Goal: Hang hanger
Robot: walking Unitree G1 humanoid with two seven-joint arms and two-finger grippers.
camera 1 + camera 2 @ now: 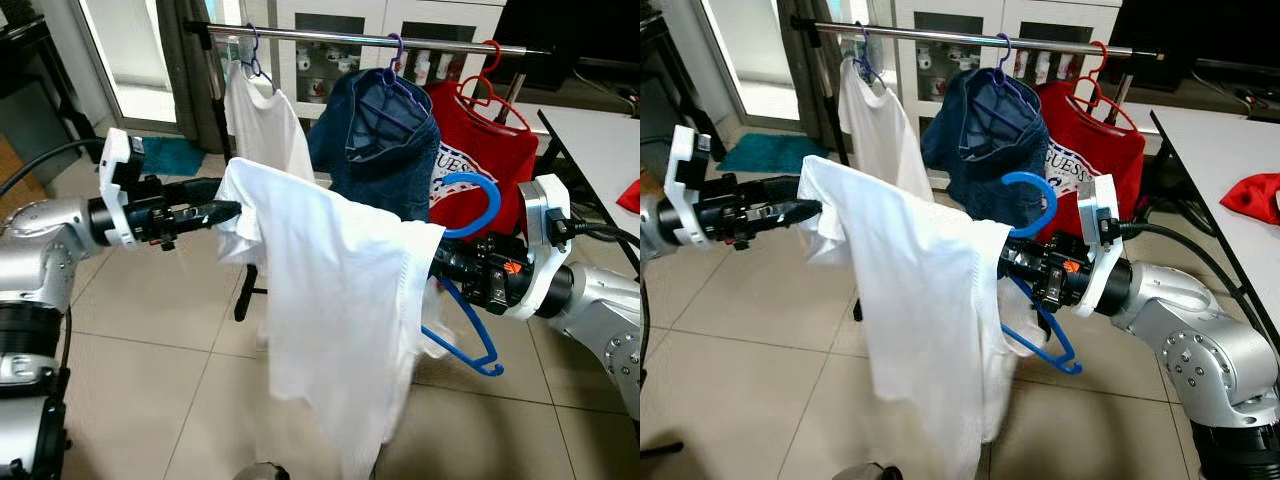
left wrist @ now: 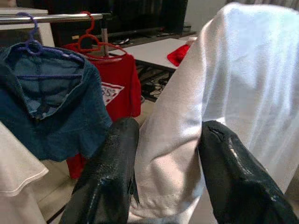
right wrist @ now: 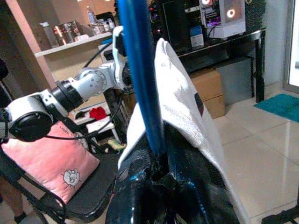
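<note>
A blue plastic hanger [image 1: 470, 200] sits in my right gripper [image 1: 450, 265], which is shut just below its hook, with the hook pointing up. A white shirt [image 1: 330, 300] hangs between my two arms, one side over the hanger and right gripper. Its other shoulder rests at my left gripper [image 1: 225, 210]. In the left wrist view those fingers [image 2: 112, 172] stand apart with the shirt's cloth [image 2: 187, 140] between them. The right wrist view has the hanger's bar [image 3: 140, 70] rising from the shut fingers. Behind the shirt runs the metal clothes rail [image 1: 350, 38].
On the rail hang a white shirt [image 1: 262, 120], a denim garment [image 1: 375, 140] on a purple hanger and a red shirt [image 1: 480, 160] on a red hanger. A white table [image 1: 600, 140] with a red cloth [image 1: 1255, 195] stands at the right. The rack's black post [image 1: 245, 290] is behind the held shirt.
</note>
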